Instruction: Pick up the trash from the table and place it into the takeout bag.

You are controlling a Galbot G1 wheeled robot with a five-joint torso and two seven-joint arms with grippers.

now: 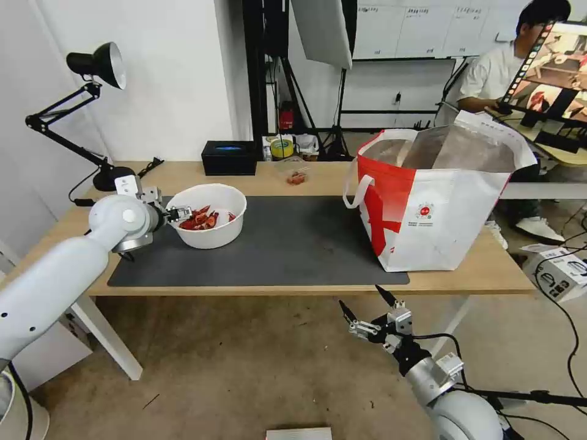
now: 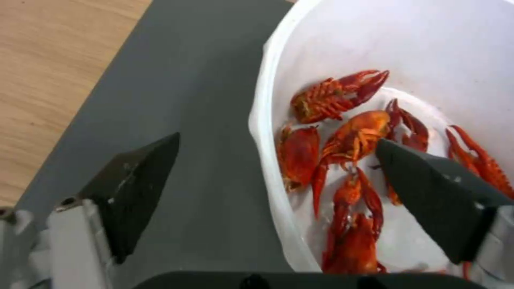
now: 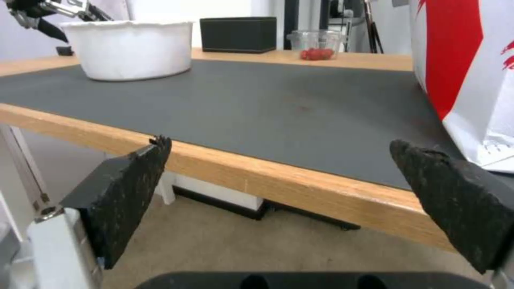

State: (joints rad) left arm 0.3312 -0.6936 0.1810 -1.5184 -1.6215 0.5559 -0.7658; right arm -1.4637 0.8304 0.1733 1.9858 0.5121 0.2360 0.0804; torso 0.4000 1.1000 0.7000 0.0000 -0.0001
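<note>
The trash I see is a white round bowl [image 1: 211, 229] of red crayfish scraps [image 2: 343, 132], standing on the left part of the dark mat [image 1: 293, 244] on the table [image 1: 477, 272]. My left gripper [image 1: 182, 214] is open at the bowl's left rim. In the left wrist view, the left gripper [image 2: 277, 139] straddles the rim, with one finger over the mat and the other inside the bowl [image 2: 428, 48]. The takeout bag [image 1: 434, 208] stands open at the table's right end. My right gripper [image 1: 362, 297] hangs open below the table's front edge, holding nothing.
A small clear tub [image 1: 298, 173] with red bits and a black box [image 1: 229, 157] sit along the table's back edge. A black desk lamp [image 1: 98, 67] stands at the back left. A cardboard box [image 1: 559, 269] lies on the floor at the right.
</note>
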